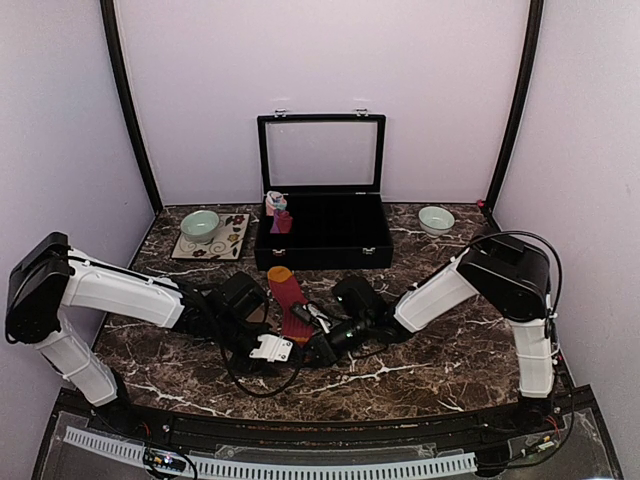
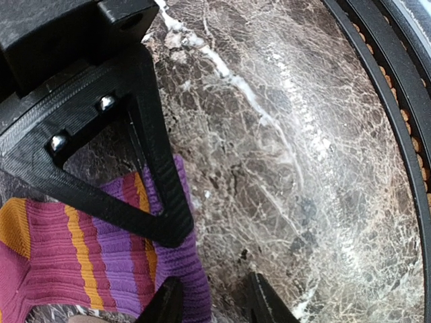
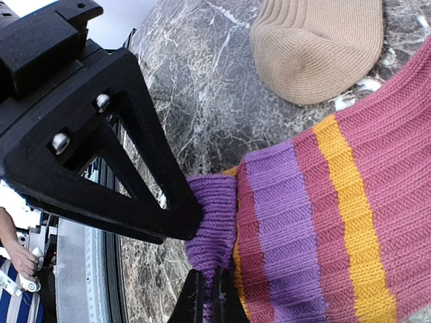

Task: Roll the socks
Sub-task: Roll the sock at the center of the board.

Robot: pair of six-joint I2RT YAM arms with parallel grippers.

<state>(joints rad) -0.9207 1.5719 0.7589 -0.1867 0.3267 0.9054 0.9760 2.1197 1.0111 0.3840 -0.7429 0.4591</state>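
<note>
Starting at the near edge, a perforated white rail (image 1: 300,465) runs along a glossy brown marble table (image 1: 430,370) with white veins. Both arms lie low and meet mid-table.

Left gripper (image 2: 215,304): black ribbed plastic with triangular fingers. Its jaws are part-spread with bare marble between the tips. One tip is against the purple cuff edge, and nothing is clamped.

Right gripper (image 3: 210,299): the jaws are clenched on a fold of the same purple cuff, with fabric bunched between the tips.

Striped sock (image 1: 289,300): it lies flat between the grippers, a ribbed maroon knit. The cuff has purple and orange bands, and the orange toe points toward the box.

Tan sock (image 3: 316,47): a plain ribbed knit with a rounded end. It lies flat on the marble just beside the striped one.

Farther back is a black rectangular box (image 1: 320,250) with compartments and an upright glass lid (image 1: 320,150). A pink and blue rolled bundle (image 1: 277,212) sits at its left end. To the left, a pale green bowl (image 1: 200,225) sits on a patterned square mat (image 1: 228,240). To the right is a small pale bowl (image 1: 435,218).
</note>
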